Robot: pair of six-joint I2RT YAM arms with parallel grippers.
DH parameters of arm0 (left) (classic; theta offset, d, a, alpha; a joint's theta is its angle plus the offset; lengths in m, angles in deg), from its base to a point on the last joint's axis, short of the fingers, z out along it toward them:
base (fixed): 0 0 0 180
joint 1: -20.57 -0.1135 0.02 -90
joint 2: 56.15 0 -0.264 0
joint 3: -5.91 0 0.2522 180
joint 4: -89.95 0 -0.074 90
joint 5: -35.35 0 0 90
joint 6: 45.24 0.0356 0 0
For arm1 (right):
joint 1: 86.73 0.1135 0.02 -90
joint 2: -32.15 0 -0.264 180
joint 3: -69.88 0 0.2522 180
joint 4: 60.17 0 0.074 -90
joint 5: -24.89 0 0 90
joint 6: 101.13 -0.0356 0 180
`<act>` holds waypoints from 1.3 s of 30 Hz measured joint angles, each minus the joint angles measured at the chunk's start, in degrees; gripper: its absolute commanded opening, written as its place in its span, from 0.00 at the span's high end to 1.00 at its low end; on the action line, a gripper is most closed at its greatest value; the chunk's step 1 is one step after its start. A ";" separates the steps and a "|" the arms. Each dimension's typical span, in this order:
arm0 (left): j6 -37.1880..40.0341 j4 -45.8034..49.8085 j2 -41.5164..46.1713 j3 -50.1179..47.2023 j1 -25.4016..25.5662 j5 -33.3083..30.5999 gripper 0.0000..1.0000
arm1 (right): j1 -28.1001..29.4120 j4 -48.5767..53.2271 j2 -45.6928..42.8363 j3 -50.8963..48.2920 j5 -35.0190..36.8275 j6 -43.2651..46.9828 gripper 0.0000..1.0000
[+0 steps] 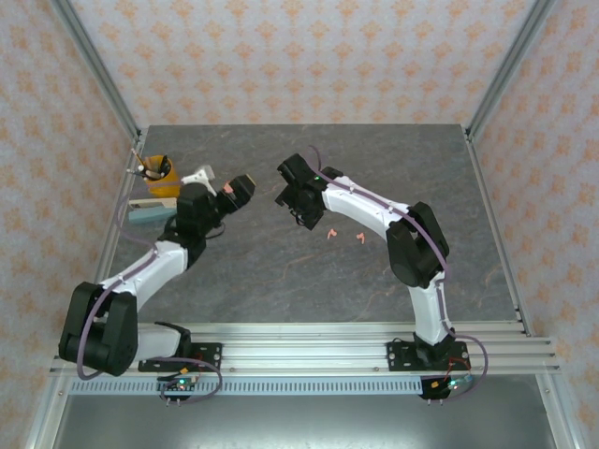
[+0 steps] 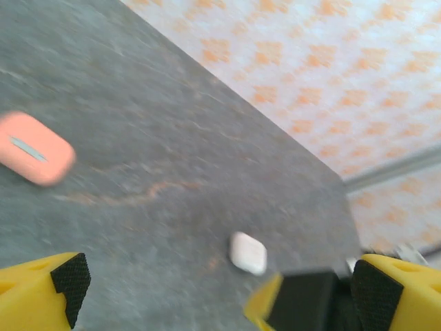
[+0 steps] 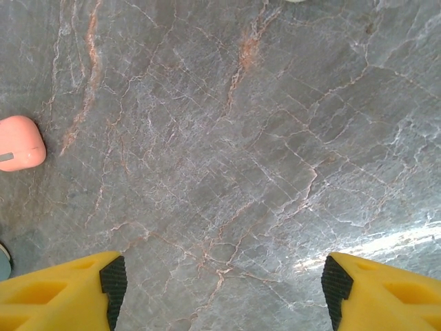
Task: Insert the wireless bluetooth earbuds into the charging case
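Two coral-pink earbuds (image 1: 329,234) (image 1: 358,239) lie loose on the grey table, just right of my right gripper (image 1: 292,204). That gripper (image 3: 225,283) hangs open over bare table, with a coral-pink charging case (image 3: 19,143) lying shut off to its left. My left gripper (image 1: 241,190) (image 2: 220,289) is open and holds nothing. Ahead of it lie the pink case (image 2: 31,148) and a small white charging case (image 2: 248,253), also shut. A pink spot (image 1: 227,191) beside the left gripper is the pink case seen from above.
An orange cup (image 1: 159,173), a white object (image 1: 198,176) and a teal box (image 1: 150,211) crowd the table's far left edge. A black and yellow gripper part (image 2: 310,303) sits close beside the white case. Patterned walls enclose the table.
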 measured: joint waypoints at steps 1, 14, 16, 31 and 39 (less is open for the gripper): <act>0.98 2.54 -1.57 2.56 -0.87 -0.35 0.00 | 0.00 0.13 0.00 0.28 0.17 0.59 0.23; 11.15 28.39 -26.01 32.44 -1.62 -6.86 0.00 | 0.00 -0.90 -0.92 -0.96 0.46 7.17 0.20; 12.92 32.13 -30.16 38.47 -1.62 -8.11 0.00 | 0.00 -1.40 -1.66 -1.97 0.20 8.11 0.20; 19.58 53.31 -56.11 72.00 -1.25 -11.02 0.00 | 0.00 -4.90 -9.14 -8.70 -1.36 12.79 0.20; 20.65 58.75 -59.84 76.91 0.00 -11.02 0.00 | 0.00 -6.62 -11.85 -13.64 -1.40 12.79 0.20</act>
